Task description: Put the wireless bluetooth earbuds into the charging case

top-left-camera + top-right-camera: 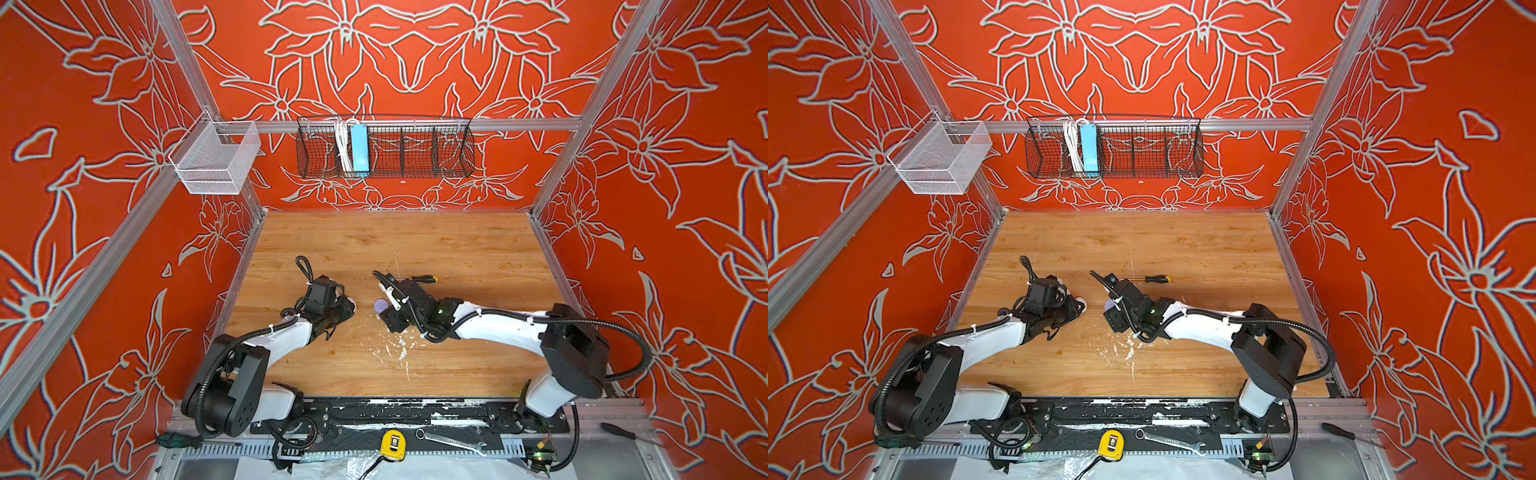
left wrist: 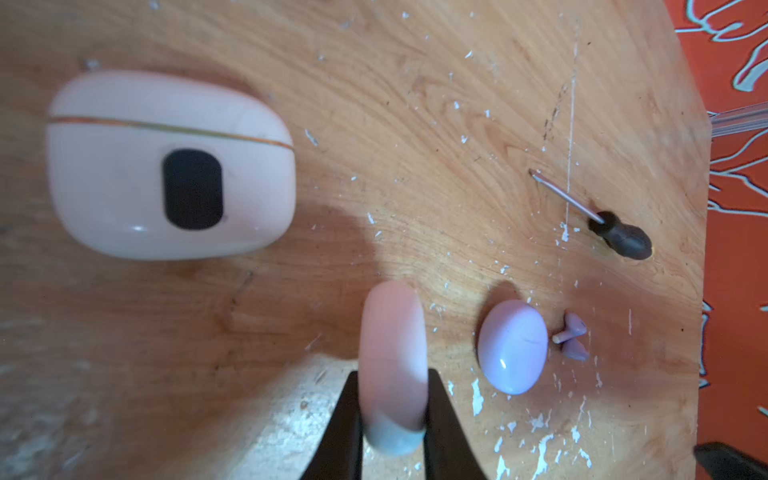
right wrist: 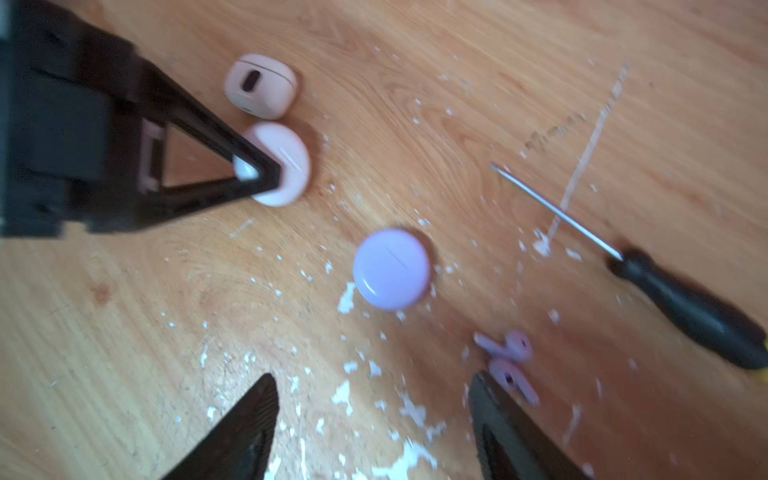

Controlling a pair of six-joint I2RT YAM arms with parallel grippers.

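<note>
Earbuds beside open right pincer; left pincer grips pink case, seemingly.

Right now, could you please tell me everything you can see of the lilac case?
The lilac case is a smooth, glossy, rounded pebble, plastic by its look, with a thin dark line on top and a small highlight near its edge. It looks closed and lies flat on the wooden table among white flecks. Nothing grips it. Two lilac earbuds lie close beside it, seemingly apart from it.
</note>
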